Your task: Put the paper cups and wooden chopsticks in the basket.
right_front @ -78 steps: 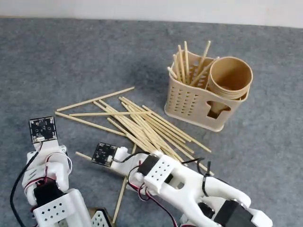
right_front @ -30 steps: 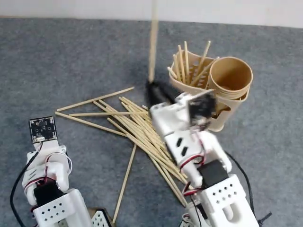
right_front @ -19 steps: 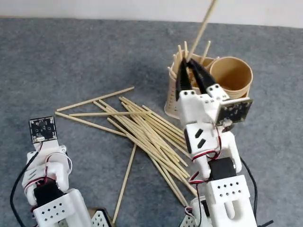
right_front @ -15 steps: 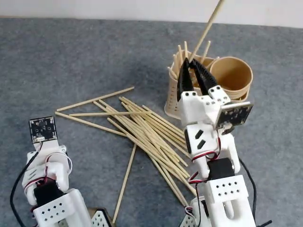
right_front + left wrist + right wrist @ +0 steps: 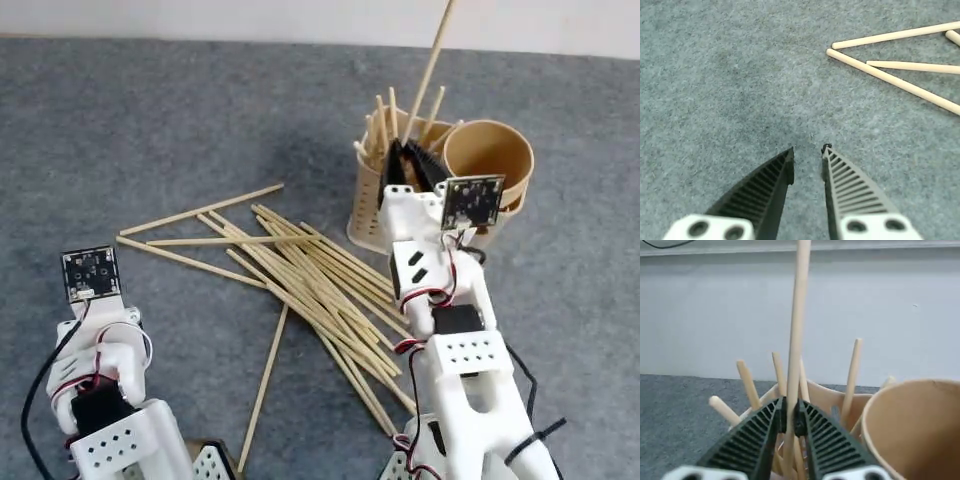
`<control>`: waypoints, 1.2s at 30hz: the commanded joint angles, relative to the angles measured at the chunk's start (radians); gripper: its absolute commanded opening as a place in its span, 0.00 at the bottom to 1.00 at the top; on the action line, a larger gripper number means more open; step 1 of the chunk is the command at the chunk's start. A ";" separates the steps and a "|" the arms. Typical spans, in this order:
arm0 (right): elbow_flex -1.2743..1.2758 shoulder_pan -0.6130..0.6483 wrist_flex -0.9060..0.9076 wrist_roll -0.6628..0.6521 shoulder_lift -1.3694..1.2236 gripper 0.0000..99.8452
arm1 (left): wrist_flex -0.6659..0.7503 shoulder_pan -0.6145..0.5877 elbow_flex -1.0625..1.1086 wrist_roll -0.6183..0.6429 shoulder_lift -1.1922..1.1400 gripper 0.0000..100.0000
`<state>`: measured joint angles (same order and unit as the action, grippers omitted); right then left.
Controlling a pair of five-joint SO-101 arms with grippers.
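Chopstick [image 5: 430, 60], clamped near-upright in the right gripper [image 5: 410, 152] over the basket [image 5: 365, 205] at upper right, should go straight down among the sticks [image 5: 383, 122] beside the paper cup [image 5: 487, 160] before the jaws release.

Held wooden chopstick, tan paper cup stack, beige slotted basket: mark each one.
Held wooden chopstick [image 5: 796, 340], right wrist view, mid shaft.
Tan paper cup stack [image 5: 488, 158], high view, inner wall.
Beige slotted basket [image 5: 365, 212], high view, perforated side wall.

Held chopstick [image 5: 432, 60] runs off the top edge; right arm [image 5: 432, 285] hides basket [image 5: 365, 210] front.
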<state>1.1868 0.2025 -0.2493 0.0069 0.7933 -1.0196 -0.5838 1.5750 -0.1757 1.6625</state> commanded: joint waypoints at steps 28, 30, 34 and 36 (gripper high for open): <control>0.107 0.061 0.297 0.005 0.567 0.12 | 0.017 -0.002 -0.004 0.008 0.008 0.11; 0.107 0.091 0.364 0.005 0.633 0.12 | 0.017 -0.002 -0.004 0.008 0.008 0.11; 0.107 0.163 0.501 0.002 0.722 0.12 | 0.017 -0.002 -0.004 0.008 0.008 0.11; 0.107 0.186 0.564 0.002 0.742 0.12 | 0.017 -0.002 -0.004 0.008 0.008 0.11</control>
<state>1.3050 0.3529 0.2417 0.0084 1.4883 -1.0196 -0.5838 1.5750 -0.1757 1.6625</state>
